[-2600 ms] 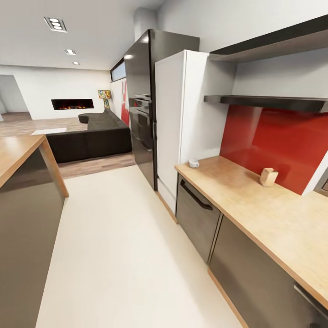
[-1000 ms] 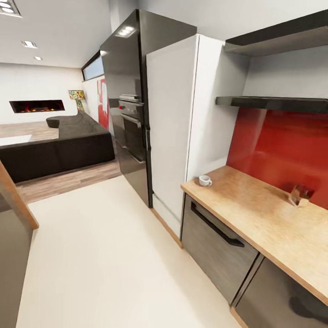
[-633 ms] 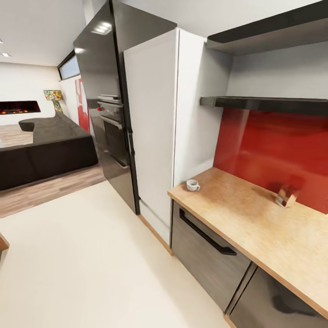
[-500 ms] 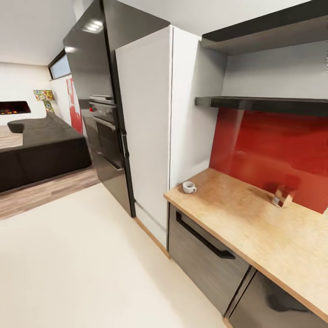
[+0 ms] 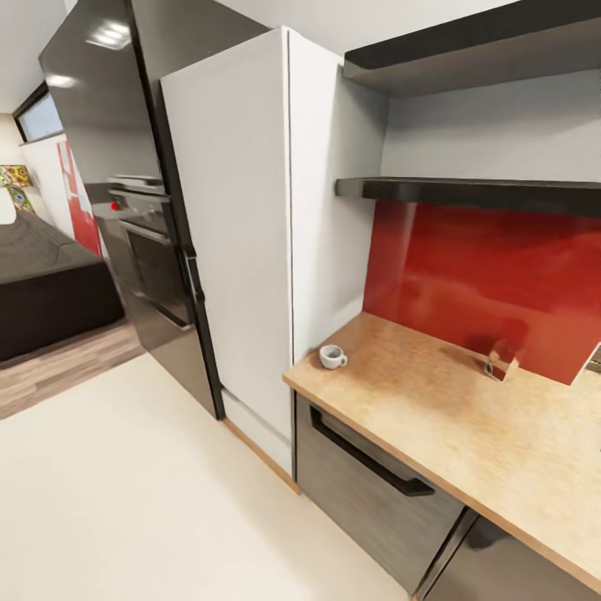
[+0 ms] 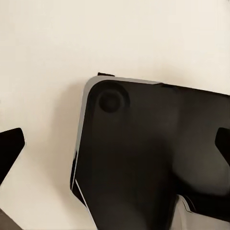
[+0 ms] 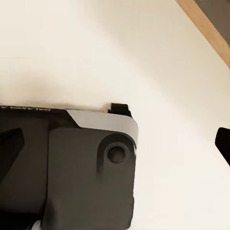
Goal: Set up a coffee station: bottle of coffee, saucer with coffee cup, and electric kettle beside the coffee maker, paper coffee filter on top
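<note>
At the far left of the head view a dark sofa (image 5: 42,288) sits on wood flooring, beyond the pale kitchen floor (image 5: 125,501). Next comes a tall black unit with a built-in oven (image 5: 150,246), then a white cabinet (image 5: 234,234) that ends where the wooden countertop (image 5: 467,442) begins. The coffee cup (image 5: 332,356) stands near that counter's left corner, close to the front edge and well apart from a small glassy object (image 5: 499,365) by the red backsplash (image 5: 492,284). What that object is cannot be told. Two dark shelves (image 5: 467,190) run above the counter. A drawer with a black handle (image 5: 367,455) sits under the cup.

In the left wrist view, the left gripper (image 6: 115,153) hangs over the robot's black base (image 6: 153,163) and the floor; its dark fingertips (image 6: 9,148) show at opposite edges, spread wide, with nothing between them. In the right wrist view, the right gripper (image 7: 115,143) hangs likewise, fingertips (image 7: 9,143) wide apart and empty, with a strip of wood trim (image 7: 206,28) in one corner.

The main risk looks to be the approach: driving or turning too close could knock the base against the drawer front or the cabinet. The cup sits so near the edge that a careless reach could nudge it off. Neither the shelves nor the counter show the coffee maker, bottle, filter, saucer or kettle here, so committing to this spot may waste a trip.
</note>
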`<state>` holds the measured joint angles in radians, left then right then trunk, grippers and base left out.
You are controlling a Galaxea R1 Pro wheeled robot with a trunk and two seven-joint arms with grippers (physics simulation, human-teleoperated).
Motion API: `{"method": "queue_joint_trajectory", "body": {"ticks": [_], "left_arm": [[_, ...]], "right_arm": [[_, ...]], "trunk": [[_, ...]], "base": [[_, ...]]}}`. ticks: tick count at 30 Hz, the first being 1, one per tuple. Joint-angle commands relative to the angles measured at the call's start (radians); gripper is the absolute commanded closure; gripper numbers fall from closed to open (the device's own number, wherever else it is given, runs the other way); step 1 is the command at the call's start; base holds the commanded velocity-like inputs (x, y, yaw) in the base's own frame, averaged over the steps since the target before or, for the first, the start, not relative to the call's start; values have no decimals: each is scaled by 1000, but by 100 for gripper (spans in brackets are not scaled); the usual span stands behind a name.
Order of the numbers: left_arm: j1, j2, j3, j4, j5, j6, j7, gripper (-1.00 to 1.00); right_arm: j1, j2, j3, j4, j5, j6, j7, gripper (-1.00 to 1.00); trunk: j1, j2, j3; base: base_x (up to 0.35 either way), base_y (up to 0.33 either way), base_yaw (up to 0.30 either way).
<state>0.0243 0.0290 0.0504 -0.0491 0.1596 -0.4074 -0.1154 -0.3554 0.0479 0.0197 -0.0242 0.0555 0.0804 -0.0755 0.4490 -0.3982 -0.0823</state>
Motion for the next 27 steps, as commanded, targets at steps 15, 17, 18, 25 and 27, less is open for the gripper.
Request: {"method": "queue_joint_trajectory", "body": {"ticks": [15,17,18,25,27], "left_arm": [[0,-1,5,-1,9,1,-10,-100],[0,-1,5,-1,9,1,-10,-100],[0,-1,5,-1,9,1,-10,-100],[0,-1,5,-1,8,2,-10,-100],[1,-1,5,-1,8,2,-10,-100]], "right_arm": [[-1,1,2,-1,6,7,-4,-100],[-1,1,2,-1,7,7,-4,-100],[-1,1,2,-1,7,7,-4,-100],[-1,0,2,0,7,7,-4,-100],[-1,0,2,0,7,7,-4,-100]], "trunk": [[1,-2,-2],[1,-2,-2],[1,-2,-2],[1,-2,-2],[1,-2,-2]], "base": [[236,260,-228],[237,253,-28],[237,253,-17],[237,253,-6],[237,253,-1]]}}
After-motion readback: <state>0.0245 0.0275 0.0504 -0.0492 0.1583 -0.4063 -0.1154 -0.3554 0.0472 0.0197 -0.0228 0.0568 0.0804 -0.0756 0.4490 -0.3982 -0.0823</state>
